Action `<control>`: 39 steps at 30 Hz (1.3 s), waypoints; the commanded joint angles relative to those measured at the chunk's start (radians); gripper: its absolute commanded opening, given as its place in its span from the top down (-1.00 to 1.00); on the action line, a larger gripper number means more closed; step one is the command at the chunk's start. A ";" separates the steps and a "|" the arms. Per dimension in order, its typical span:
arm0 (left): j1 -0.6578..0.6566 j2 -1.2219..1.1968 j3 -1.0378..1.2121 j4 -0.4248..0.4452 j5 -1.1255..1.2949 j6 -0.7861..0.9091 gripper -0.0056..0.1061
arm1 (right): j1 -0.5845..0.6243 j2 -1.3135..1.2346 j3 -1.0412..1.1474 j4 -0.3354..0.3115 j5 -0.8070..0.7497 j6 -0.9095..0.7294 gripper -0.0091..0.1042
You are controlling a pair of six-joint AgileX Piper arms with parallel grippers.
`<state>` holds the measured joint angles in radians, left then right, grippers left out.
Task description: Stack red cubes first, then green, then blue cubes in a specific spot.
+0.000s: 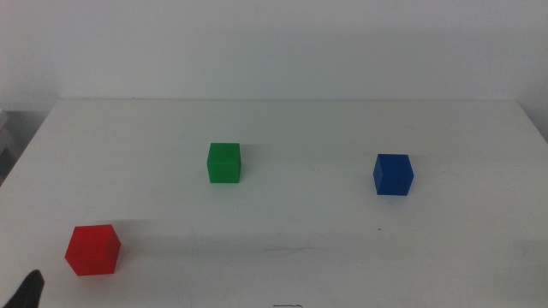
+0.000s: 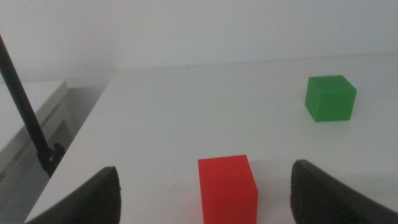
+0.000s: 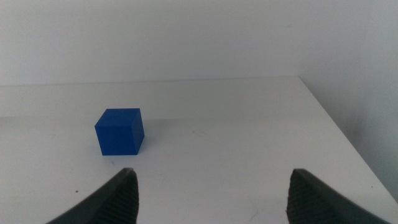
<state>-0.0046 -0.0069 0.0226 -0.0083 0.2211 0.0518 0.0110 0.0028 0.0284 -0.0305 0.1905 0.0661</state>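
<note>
white table bare but for three cubes: red cube by front-left corner, dead ahead between spread jaws of left gripper, nearest arm; right gripper open, facing blue.

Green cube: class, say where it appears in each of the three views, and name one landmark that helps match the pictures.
Middle view: the green cube sits left of centre, mid-table.
Left wrist view: upper right, beyond the red cube that lies between the open left tool jaws.
Right wrist view: not in it.
Shared landmark: the red cube, seen in the middle and left wrist views.
</note>
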 commanded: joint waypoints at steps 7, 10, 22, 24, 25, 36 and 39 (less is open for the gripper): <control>-0.004 0.245 -0.314 -0.001 0.181 0.003 -0.78 | -0.007 0.011 -0.018 -0.008 -0.070 -0.013 -0.24; -0.004 0.363 -0.444 -0.001 0.330 0.004 -0.78 | -0.007 0.011 -0.018 -0.008 -0.070 -0.013 -0.24; -0.004 0.683 -0.874 -0.004 0.818 0.003 -0.78 | -0.007 0.011 -0.018 -0.008 -0.070 -0.013 -0.24; -0.004 0.733 -0.917 -0.004 0.876 0.003 -0.78 | -0.007 0.011 -0.018 -0.008 -0.070 -0.013 -0.24; -0.004 0.761 -0.936 -0.005 0.893 0.003 -0.78 | -0.007 0.011 -0.018 -0.008 -0.070 -0.013 -0.24; -0.004 1.053 -1.052 -0.032 0.961 0.004 -0.78 | -0.007 0.011 -0.018 -0.008 -0.070 -0.013 -0.24; -0.004 1.136 -1.078 -0.046 0.961 0.004 -0.78 | -0.007 0.011 -0.018 -0.008 -0.070 -0.013 -0.24</control>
<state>-0.0046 1.1065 -1.0121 -0.0349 1.2106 0.0554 0.0110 0.0028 0.0284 -0.0305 0.1905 0.0661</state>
